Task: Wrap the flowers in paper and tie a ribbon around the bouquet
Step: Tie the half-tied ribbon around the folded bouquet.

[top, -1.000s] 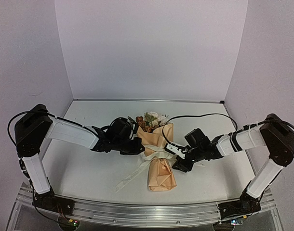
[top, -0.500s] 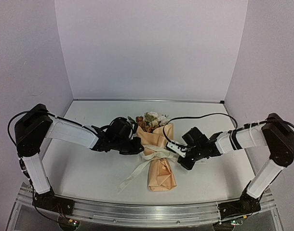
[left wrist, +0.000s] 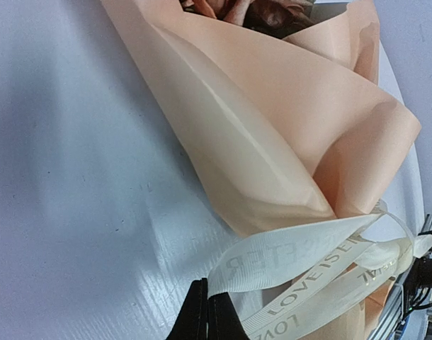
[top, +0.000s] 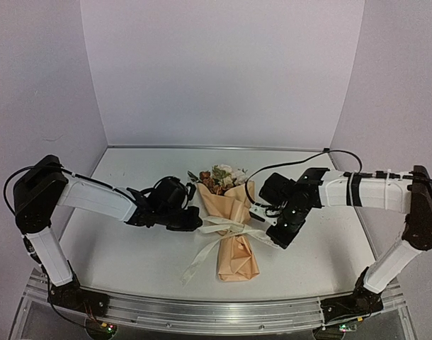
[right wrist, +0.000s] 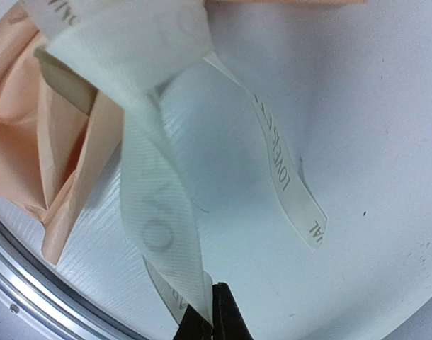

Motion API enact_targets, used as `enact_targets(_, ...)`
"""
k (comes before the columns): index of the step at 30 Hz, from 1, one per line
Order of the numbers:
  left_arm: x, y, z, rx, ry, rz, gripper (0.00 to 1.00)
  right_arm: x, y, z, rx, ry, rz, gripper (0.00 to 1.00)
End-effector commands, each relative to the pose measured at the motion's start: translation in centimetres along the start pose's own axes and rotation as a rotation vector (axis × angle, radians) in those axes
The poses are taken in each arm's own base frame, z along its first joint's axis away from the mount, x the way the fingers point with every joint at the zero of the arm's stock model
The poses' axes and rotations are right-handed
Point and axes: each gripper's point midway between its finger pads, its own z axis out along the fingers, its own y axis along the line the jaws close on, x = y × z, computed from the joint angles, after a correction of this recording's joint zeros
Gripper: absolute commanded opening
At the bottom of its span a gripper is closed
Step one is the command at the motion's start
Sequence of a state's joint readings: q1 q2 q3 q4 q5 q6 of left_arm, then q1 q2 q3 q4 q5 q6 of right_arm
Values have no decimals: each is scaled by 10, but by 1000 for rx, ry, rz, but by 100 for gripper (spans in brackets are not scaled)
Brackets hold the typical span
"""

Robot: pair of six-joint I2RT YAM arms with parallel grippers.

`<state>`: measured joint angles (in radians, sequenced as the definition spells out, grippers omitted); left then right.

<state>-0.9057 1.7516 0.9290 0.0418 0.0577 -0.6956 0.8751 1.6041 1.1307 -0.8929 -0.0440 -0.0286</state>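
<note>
Left wrist: my left jaws are pinched shut on a lettered strand of the ribbon [left wrist: 287, 258], just beside the lower fold of the paper [left wrist: 273, 127], which lies on the surface [left wrist: 67, 184]. I'd keep that grip firm and pull low along the strand, not upward, so the cone isn't lifted or rolled.

Right wrist: my right jaws are closed on another strand, which runs up to the crossing at the paper's edge. A loose lettered tail curls beside it. I judge this to be the tightening pull, so both ends should draw apart evenly and gently. The sheer ribbon may slip out of a careless grip.

Top view: the bouquet [top: 235, 241] lies mid-surface with the flowers [top: 222, 177] toward the far wall, the ribbon across its waist, and an arm on either side. Against a second ago, the right arm has lifted and swung back, and its jaws have gone from open to clamped. The left arm has drawn slightly leftward, and the long near tail has shifted.
</note>
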Motion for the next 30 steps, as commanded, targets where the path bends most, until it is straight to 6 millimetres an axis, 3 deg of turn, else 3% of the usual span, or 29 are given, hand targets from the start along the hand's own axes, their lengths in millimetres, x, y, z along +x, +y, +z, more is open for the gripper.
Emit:
enact_targets(1, -16, 4, -18, -5, -78, 7, 0, 33, 8, -1, -19, 222, 110, 0)
enact_targets(11, -16, 26, -32, -20, -111, -40, 0, 34, 1, 17, 54, 331, 206, 0)
enact_targets(26, -15, 59, -42, -38, -125, -113, 0, 64, -22, 31, 182, 419, 321, 0)
enact_targets(30, -13, 69, -43, -42, -119, -141, 0, 64, -24, 31, 181, 407, 338, 0)
